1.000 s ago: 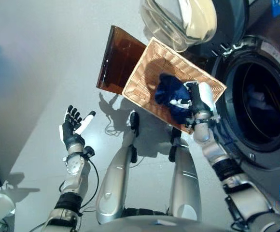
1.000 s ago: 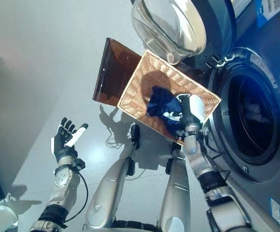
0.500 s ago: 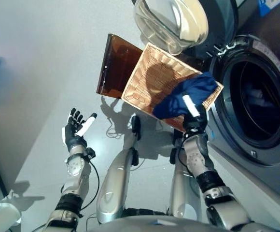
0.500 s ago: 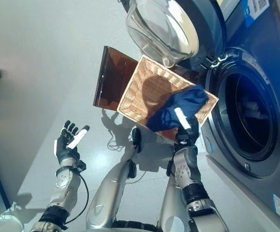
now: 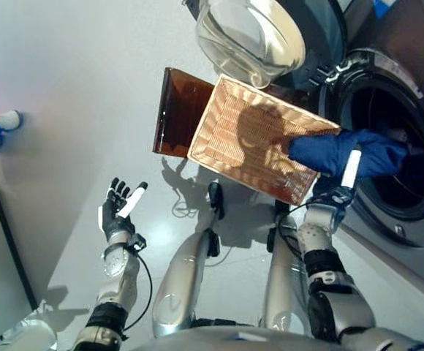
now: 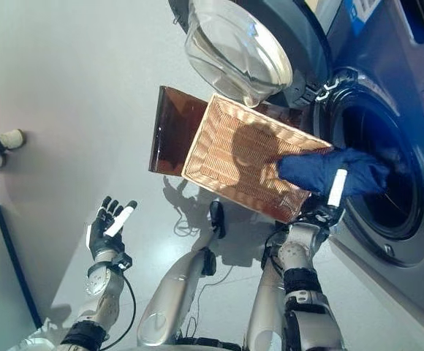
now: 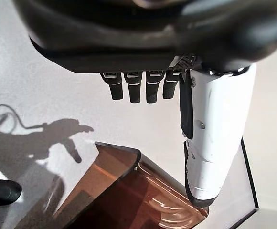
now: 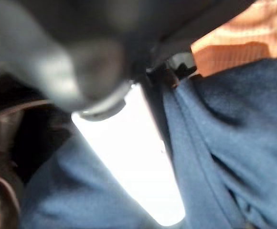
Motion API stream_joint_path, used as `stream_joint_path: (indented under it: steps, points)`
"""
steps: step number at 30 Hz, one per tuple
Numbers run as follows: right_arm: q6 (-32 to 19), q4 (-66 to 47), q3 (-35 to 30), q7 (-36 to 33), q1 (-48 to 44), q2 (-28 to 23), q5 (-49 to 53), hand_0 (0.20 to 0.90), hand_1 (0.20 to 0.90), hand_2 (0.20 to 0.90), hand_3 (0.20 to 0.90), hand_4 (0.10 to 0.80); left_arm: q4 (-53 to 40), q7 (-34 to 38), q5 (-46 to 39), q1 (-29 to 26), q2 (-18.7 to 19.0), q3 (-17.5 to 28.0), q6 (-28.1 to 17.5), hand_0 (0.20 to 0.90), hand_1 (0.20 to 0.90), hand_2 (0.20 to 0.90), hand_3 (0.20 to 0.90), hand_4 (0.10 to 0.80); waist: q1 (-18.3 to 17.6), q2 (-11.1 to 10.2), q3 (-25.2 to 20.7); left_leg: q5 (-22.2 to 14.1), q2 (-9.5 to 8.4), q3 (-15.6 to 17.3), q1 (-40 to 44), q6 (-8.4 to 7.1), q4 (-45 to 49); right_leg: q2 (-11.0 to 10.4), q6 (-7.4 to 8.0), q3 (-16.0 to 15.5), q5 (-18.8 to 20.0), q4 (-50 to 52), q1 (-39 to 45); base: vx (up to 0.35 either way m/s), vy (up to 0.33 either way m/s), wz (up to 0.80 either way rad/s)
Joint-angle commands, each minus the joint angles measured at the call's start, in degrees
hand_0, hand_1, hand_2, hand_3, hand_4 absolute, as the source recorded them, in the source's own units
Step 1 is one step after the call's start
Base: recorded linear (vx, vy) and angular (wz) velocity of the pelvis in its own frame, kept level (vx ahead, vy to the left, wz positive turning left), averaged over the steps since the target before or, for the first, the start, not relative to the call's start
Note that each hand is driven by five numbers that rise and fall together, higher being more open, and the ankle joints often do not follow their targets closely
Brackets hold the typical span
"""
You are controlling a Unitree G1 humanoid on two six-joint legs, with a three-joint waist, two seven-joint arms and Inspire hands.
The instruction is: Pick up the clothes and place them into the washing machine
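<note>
Cloth (image 5: 343,151), one dark blue piece, is pinched in the right hand (image 5: 341,191) at the washing machine (image 5: 406,110) mouth. One woven basket (image 5: 252,139) sits beside its door (image 5: 252,36). The left hand (image 5: 118,212) hangs with fingers spread, holding nothing.

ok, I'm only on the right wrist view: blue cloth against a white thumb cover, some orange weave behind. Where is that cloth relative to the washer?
Observer: The dark blue garment spans from the woven wicker basket's edge into the grey washing machine's round drum opening. Its far end is already inside.
Operator: Is the right hand gripping it?
Observer: Yes, the right hand is closed on the cloth from below, at the drum's rim.
Operator: Door clear?
Observer: The washer's glass door is swung open, above the basket.
Operator: Left hand?
Observer: The left hand is open over the grey floor, holding nothing.
</note>
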Motion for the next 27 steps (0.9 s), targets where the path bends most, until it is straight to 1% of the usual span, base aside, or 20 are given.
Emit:
stream_joint_path:
  steps: [1, 3, 4, 8, 9, 14, 16, 18, 20, 21, 22, 24, 26, 27]
  points:
    - [-5.1, -2.9, -3.4, -0.4, 1.2, -3.9, -0.8, 0.200, 0.200, 0.200, 0.200, 0.300, 0.6, 0.7, -0.1, 2.0, 1.9, 1.8, -3.9, 0.900, 0.900, 0.900, 0.900, 0.800, 0.3, 2.1, -3.4, -5.8, -2.11, -0.6, -2.7, -4.95, 5.3, -0.1, -1.09, 0.2, -0.2, -1.6, 1.8, 0.001, -0.002, -0.06]
    - [-5.3, -0.9, -5.8, -1.5, -0.3, -6.6, -1.0, 0.200, 0.200, 0.200, 0.200, 0.300, -0.2, 0.1, -0.3, 2.4, 2.2, 1.6, -4.0, 0.900, 0.900, 0.900, 0.900, 0.800, 0.4, 2.7, -3.8, -5.8, -2.26, -0.5, -2.9, -4.92, 5.3, 0.0, -1.07, 0.5, -0.4, -1.2, 1.4, 0.001, 0.001, -0.02]
    - [-5.2, -0.7, -5.8, -1.4, -0.4, -6.7, -1.0, 0.200, 0.200, 0.200, 0.200, 0.300, -0.2, 0.1, -0.3, 2.3, 2.2, 1.5, -4.0, 0.900, 0.900, 0.900, 0.900, 0.800, 0.4, 2.8, -3.8, -5.9, -2.25, -0.5, -2.9, -4.92, 5.3, 0.0, -1.07, 0.5, -0.4, -1.2, 1.4, 0.002, 0.004, -0.04]
    - [-5.2, 1.5, -8.1, -3.6, -2.8, -10.8, -2.3, 0.200, 0.200, 0.200, 0.200, 0.300, -0.1, -0.3, -0.3, 2.6, 2.5, 1.2, -4.0, 0.900, 0.900, 0.900, 0.900, 0.800, 0.6, 3.7, -4.2, -5.9, -2.41, -0.4, -3.0, -4.89, 5.3, 0.0, -1.03, 0.8, -0.6, -0.7, 0.8, 0.000, -0.001, -0.04]
    - [-4.8, 3.2, -8.8, -4.6, -4.3, -13.3, -3.1, 0.200, 0.200, 0.200, 0.200, 0.300, -0.2, -0.7, -0.3, 2.9, 2.7, 1.0, -4.1, 0.900, 0.900, 0.900, 0.900, 0.800, 0.9, 4.1, -4.5, -5.9, -2.46, -0.4, -3.1, -4.89, 5.2, -0.1, -1.02, 1.0, -0.6, -0.7, 0.7, 0.000, 0.000, 0.00]
    - [-3.3, 7.7, -9.5, -6.4, -10.1, -20.9, -4.2, 0.200, 0.200, 0.200, 0.200, 0.300, -1.2, -1.7, -0.4, 3.8, 3.3, -0.3, -4.2, 0.900, 0.900, 0.900, 0.900, 0.800, 1.8, 5.4, -5.1, -5.7, -2.71, -0.3, -3.4, -4.99, 5.0, -0.3, -0.92, 1.4, -0.6, -0.6, 0.1, 0.000, 0.000, 0.00]
    - [-3.0, 9.2, -9.4, -7.0, -12.0, -23.5, -4.7, 0.200, 0.200, 0.200, 0.200, 0.300, -1.3, -2.1, -0.4, 4.1, 3.4, -0.9, -4.2, 0.900, 0.900, 0.900, 0.900, 0.800, 2.3, 5.8, -5.4, -5.6, -2.72, -0.4, -3.4, -5.02, 4.9, -0.5, -0.92, 1.5, -0.8, -0.4, -0.2, 0.000, 0.000, 0.00]
    - [-2.6, 10.0, -9.0, -7.2, -13.1, -24.9, -5.0, 0.200, 0.200, 0.200, 0.200, 0.300, -1.3, -2.3, -0.5, 4.2, 3.4, -1.3, -4.2, 0.900, 0.900, 0.900, 0.900, 0.800, 2.4, 6.0, -5.5, -5.5, -2.76, -0.3, -3.4, -5.06, 4.8, -0.5, -0.92, 1.5, -0.8, -0.3, -0.3, 0.000, 0.000, 0.00]
    - [-2.1, 11.7, -8.5, -7.6, -15.7, -27.6, -5.3, 0.200, 0.200, 0.200, 0.200, 0.300, -1.7, -2.6, -0.7, 4.3, 3.3, -1.9, -4.4, 0.900, 0.900, 0.900, 0.900, 0.800, 2.8, 6.5, -5.8, -5.1, -2.73, -0.1, -3.7, -5.05, 4.5, -0.4, -0.98, 1.5, -0.5, -0.1, -0.9, 0.000, 0.000, 0.00]
    - [-1.7, 13.1, -8.2, -8.2, -17.6, -30.0, -5.7, 0.200, 0.200, 0.200, 0.200, 0.300, -1.5, -2.9, -0.8, 4.5, 3.4, -2.4, -4.2, 0.900, 0.900, 0.900, 0.900, 0.800, 3.2, 6.7, -6.2, -5.4, -2.84, -0.2, -3.5, -5.18, 4.5, -0.5, -0.94, 1.6, -1.1, 0.3, -0.9, 0.000, 0.000, 0.00]
    - [-1.7, 13.2, -8.1, -8.2, -17.9, -30.2, -5.6, 0.200, 0.200, 0.200, 0.200, 0.300, -1.5, -2.9, -0.8, 4.4, 3.3, -2.4, -4.2, 0.900, 0.900, 0.900, 0.900, 0.800, 3.2, 6.8, -6.1, -5.0, -2.75, -0.1, -3.7, -5.12, 4.4, -0.4, -0.99, 1.6, -0.7, 0.2, -1.2, 0.032, -0.008, 0.01]
    - [-1.3, 14.3, -6.8, -8.3, -21.0, -33.6, -5.8, 0.200, 0.200, 0.200, 0.200, 0.300, -1.6, -3.2, -0.8, 4.5, 3.7, -2.9, -4.2, 0.900, 0.900, 0.900, 0.900, 0.800, 3.6, 7.0, -6.8, -5.3, -2.80, -0.1, -3.6, -5.25, 4.4, -0.4, -0.99, 1.8, -1.1, 0.5, -1.3, 0.018, -0.007, 0.01]
    - [-1.2, 14.8, -6.5, -8.5, -21.9, -34.6, -5.9, 0.200, 0.200, 0.200, 0.200, 0.300, -1.9, -3.3, -1.0, 4.6, 3.6, -3.3, -4.4, 0.900, 0.900, 0.900, 0.900, 0.800, 3.6, 7.1, -6.9, -5.2, -2.81, 0.0, -3.6, -5.28, 4.3, -0.4, -0.98, 1.8, -1.2, 0.5, -1.4, 0.007, -0.005, -0.03]
    - [-0.7, 15.9, -5.5, -8.8, -24.0, -36.6, -6.3, 0.200, 0.200, 0.200, 0.200, 0.300, -2.0, -3.5, -1.0, 4.8, 3.9, -3.8, -4.3, 0.900, 0.900, 0.900, 0.900, 0.800, 4.0, 7.2, -7.3, -5.2, -2.85, -0.1, -3.6, -5.36, 4.2, -0.5, -0.94, 1.9, -1.3, 0.7, -1.4, 0.012, -0.013, -0.04]
